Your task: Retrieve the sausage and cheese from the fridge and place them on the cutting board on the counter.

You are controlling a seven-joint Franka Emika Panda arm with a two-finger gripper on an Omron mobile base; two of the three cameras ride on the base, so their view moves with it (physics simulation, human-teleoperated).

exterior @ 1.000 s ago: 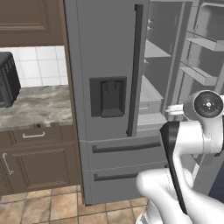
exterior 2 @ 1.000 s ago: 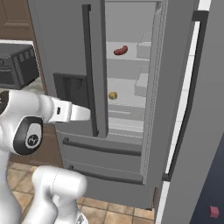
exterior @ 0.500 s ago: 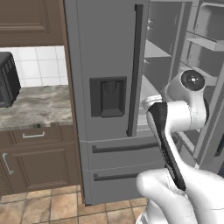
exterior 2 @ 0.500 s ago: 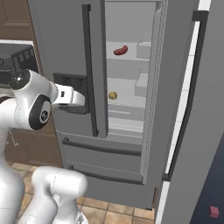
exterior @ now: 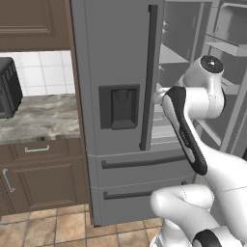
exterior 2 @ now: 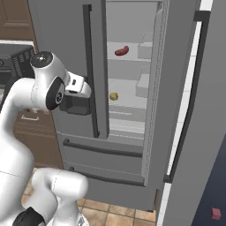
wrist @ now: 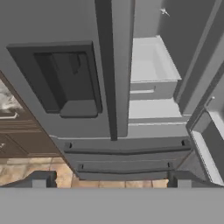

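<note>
The grey fridge (exterior 2: 62,26) has its left door closed and its right door (exterior 2: 207,110) swung wide open. On an upper shelf inside lies the reddish-brown sausage (exterior 2: 122,50). The small yellow cheese (exterior 2: 114,96) rests on the shelf below it. My gripper (wrist: 111,181) is open and empty, fingertips (wrist: 39,179) spread wide. It faces the fridge (wrist: 57,26) from a short distance, looking at the dispenser recess (wrist: 70,83) and the left door's bar handle (wrist: 107,65). The counter (exterior: 38,118) lies left of the fridge (exterior: 116,58). The cutting board is out of view.
A dark appliance (exterior: 7,87) stands on the counter at the far left, over brown cabinet drawers (exterior: 36,149). The fridge's bottom drawers (exterior 2: 101,154) are closed. White bins (exterior 2: 143,84) sit on the inner shelves. My own arm (exterior: 193,111) crosses in front of the open compartment.
The arm has risen and folded closer to the fridge, bringing the hand up to the level of the dispenser. The jaws stayed open. Sausage and cheese have not moved.
</note>
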